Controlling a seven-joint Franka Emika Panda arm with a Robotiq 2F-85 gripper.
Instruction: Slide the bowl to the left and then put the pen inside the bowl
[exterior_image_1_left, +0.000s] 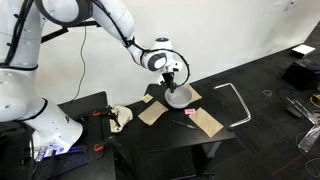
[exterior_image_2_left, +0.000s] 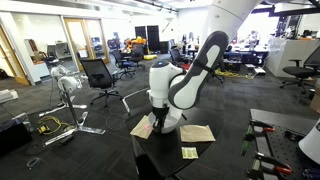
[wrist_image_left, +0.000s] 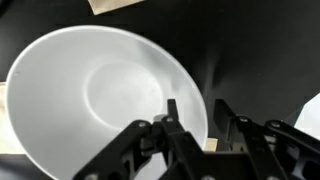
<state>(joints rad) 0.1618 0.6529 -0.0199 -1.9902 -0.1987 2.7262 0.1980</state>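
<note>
The white bowl (wrist_image_left: 90, 90) fills the wrist view; it sits on the black table in both exterior views (exterior_image_1_left: 181, 97) (exterior_image_2_left: 172, 123), partly hidden by the gripper. My gripper (wrist_image_left: 196, 103) straddles the bowl's right rim, one finger inside and one outside, still closing on it; it also shows in both exterior views (exterior_image_1_left: 173, 86) (exterior_image_2_left: 163, 117). A small thin reddish thing, likely a sticky note (exterior_image_1_left: 189, 114), lies just in front of the bowl by a tan sheet; it is too small to be sure.
Tan paper sheets lie around the bowl (exterior_image_1_left: 152, 111) (exterior_image_1_left: 208, 121) (exterior_image_2_left: 197, 132). A yellow note (exterior_image_2_left: 189, 152) lies near the table's front. A bent metal tube frame (exterior_image_1_left: 237, 100) stands beside the table. Clamps and a cloth (exterior_image_1_left: 118, 116) sit at one table edge.
</note>
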